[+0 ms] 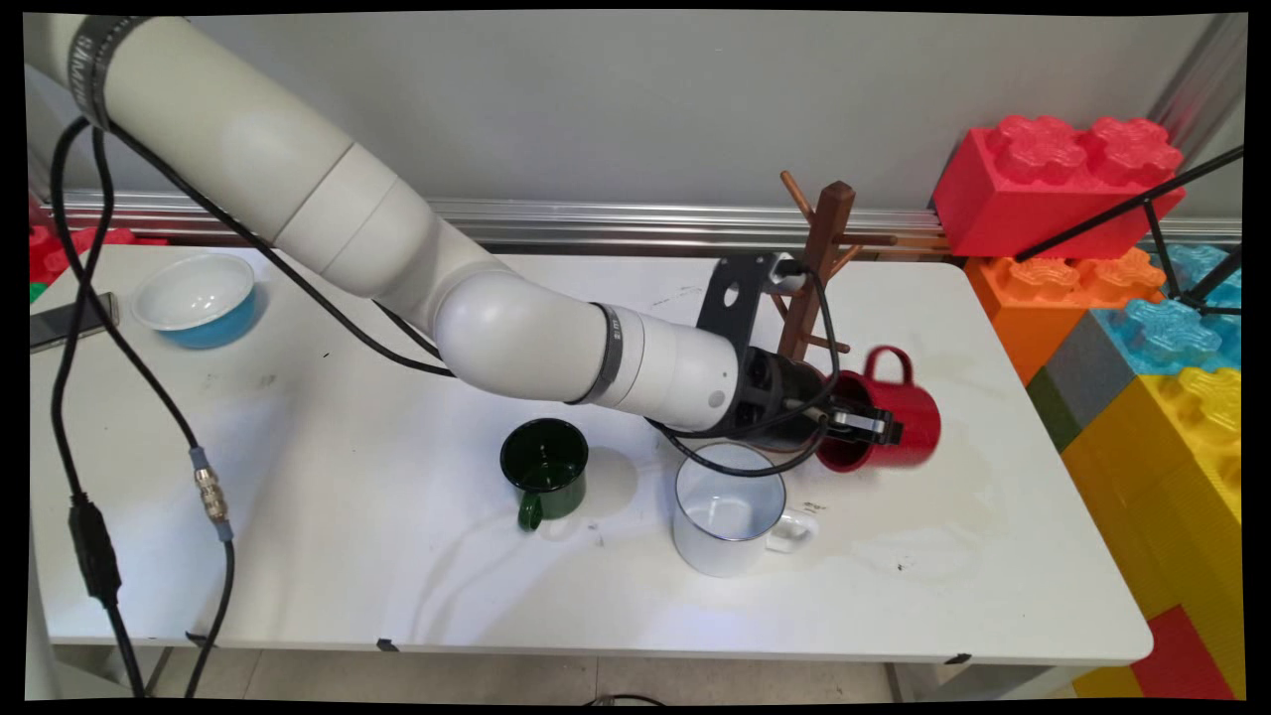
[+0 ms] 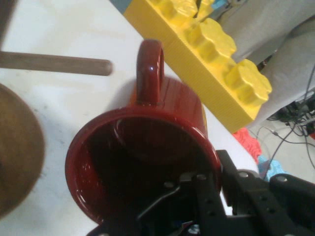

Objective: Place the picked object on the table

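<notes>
My hand (image 1: 874, 425) clamps the red mug's (image 1: 891, 417) rim, one finger inside | mug tipped sideways, handle up | beside the wooden mug tree (image 1: 820, 260) | white mug (image 1: 728, 508) near, on table (image 1: 993, 556)

My arm reaches in from the upper left, bent low and stretched rightward, with the tool (image 1: 866, 425) turned sideways and its jaws clamped together on what it carries.

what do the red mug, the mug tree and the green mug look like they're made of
Red mug: looks like glazed ceramic or enamel; glossy, with highlights on its handle and inside wall.
Mug tree: wood, brown and matt, with round pegs.
Green mug: probably enamelled metal; dark gloss and a thin rolled rim, though glazed ceramic is possible.
</notes>
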